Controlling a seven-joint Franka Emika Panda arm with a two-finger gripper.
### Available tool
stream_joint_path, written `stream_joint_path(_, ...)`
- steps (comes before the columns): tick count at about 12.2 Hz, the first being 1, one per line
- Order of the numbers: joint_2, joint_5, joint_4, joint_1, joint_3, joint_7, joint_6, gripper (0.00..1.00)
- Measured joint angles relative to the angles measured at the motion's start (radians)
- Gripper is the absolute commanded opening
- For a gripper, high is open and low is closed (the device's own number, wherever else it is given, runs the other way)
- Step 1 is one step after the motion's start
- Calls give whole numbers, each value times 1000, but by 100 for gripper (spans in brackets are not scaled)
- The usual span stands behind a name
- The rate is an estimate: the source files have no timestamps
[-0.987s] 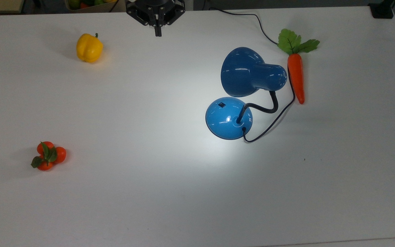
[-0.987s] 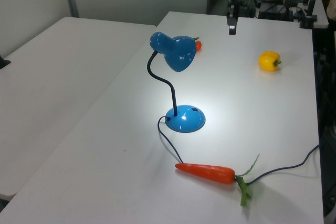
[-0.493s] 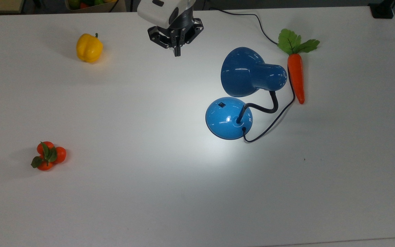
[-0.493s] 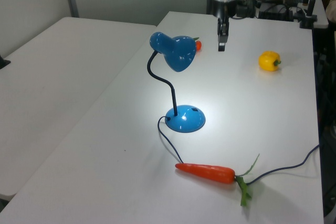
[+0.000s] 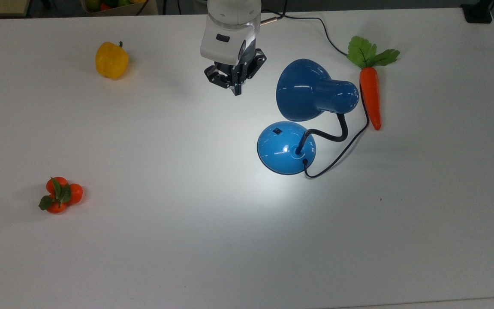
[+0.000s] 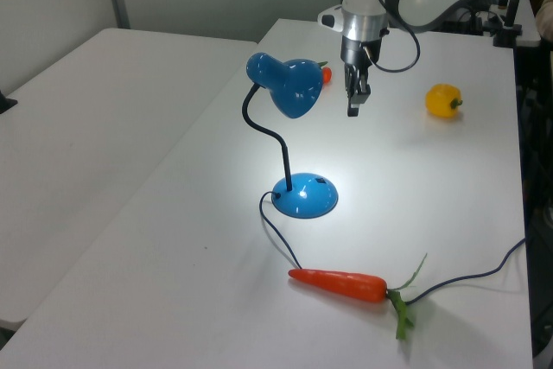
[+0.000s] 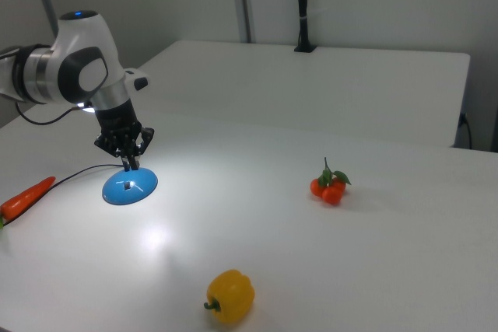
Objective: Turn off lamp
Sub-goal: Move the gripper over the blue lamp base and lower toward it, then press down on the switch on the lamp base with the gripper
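Observation:
The lamp stands lit on the white table (image 5: pixel 187 257), throwing a bright patch beside its base. Its glossy blue shade (image 5: pixel 311 90) (image 6: pixel 289 84) hangs on a black bendy neck (image 5: pixel 330 136) over the round blue base (image 5: pixel 286 147) (image 6: pixel 304 195) (image 7: pixel 130 186). A small black switch (image 5: pixel 277 130) sits on the base's dome. My gripper (image 5: pixel 237 91) (image 6: pixel 353 108) (image 7: pixel 130 164) points down, shut and holding nothing. It hovers just off the shade's rim, on the top view's left of it and up the picture from the switch.
An orange toy carrot (image 5: pixel 370 96) (image 6: pixel 339 283) lies beside the lamp's black cord (image 5: pixel 337 161). A yellow pepper (image 5: pixel 111 60) (image 6: pixel 443 100) rests at the top view's upper left. A cluster of small tangerines (image 5: pixel 60 195) (image 7: pixel 330 186) sits at its lower left.
My arm has come in from the table's far edge toward the lamp, moving down and to the right in the top view. The lamp stays lit and unmoved.

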Motion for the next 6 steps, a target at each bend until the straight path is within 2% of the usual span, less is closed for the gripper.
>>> stream_joint_path(6,58,1,-108,2,57,-1,239,0)
